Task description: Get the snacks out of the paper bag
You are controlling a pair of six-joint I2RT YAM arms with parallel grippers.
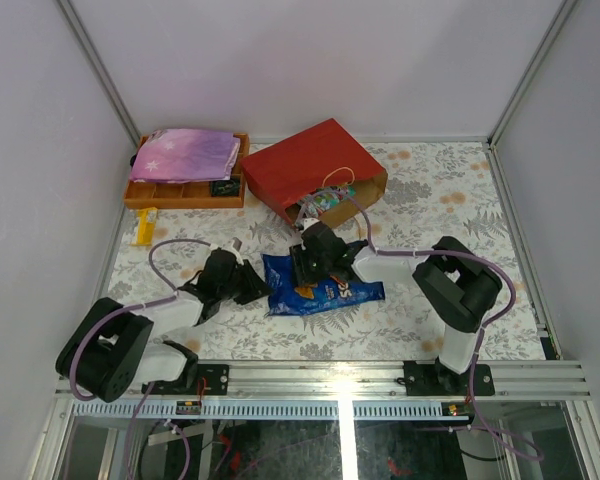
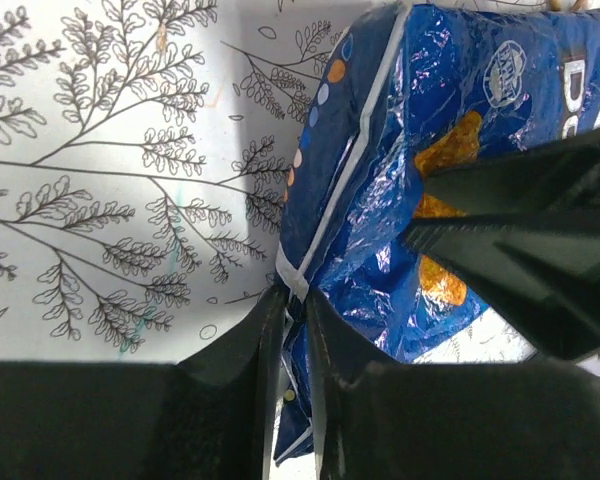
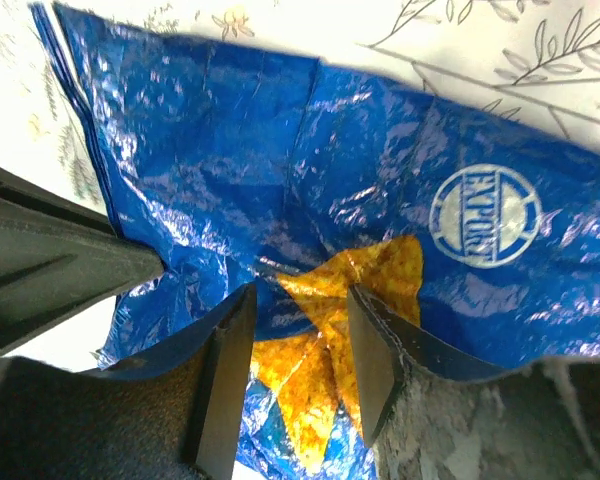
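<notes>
DESK: What is in the frame?

PHOTOGRAPHER: Two robot arms meet over a blue chip bag (image 1: 325, 290) lying flat on a leaf-print table (image 1: 450, 200). The bag is out of the red paper bag (image 1: 305, 165) and sits just in front of its mouth.

DESK: And the paper bag itself?

PHOTOGRAPHER: It lies on its side at the far middle of the table, brown inside showing, with the opening turned toward the arms. Small glossy packets (image 1: 327, 203) show inside that opening. From above their colours run together, so I would not count them.

DESK: The left claw?

PHOTOGRAPHER: The left gripper (image 2: 292, 297) is at the chip bag's left end. Its wrist view shows the two fingers drawn almost together, with the bag's crimped edge pinched between them.

DESK: The right one?

PHOTOGRAPHER: The right gripper (image 3: 300, 295) comes in from the right side onto the bag's printed face, at the orange chip picture. Its jaws stand partly apart with blue foil between them. Whether they clamp the foil or only rest on it, I cannot tell.

DESK: Anything else for the caption?

PHOTOGRAPHER: At far left is an orange compartment tray (image 1: 185, 198) with a pink-purple starry pouch (image 1: 185, 153) lying across it, and a small yellow item (image 1: 145, 226) sits on the table just in front of the tray
</notes>
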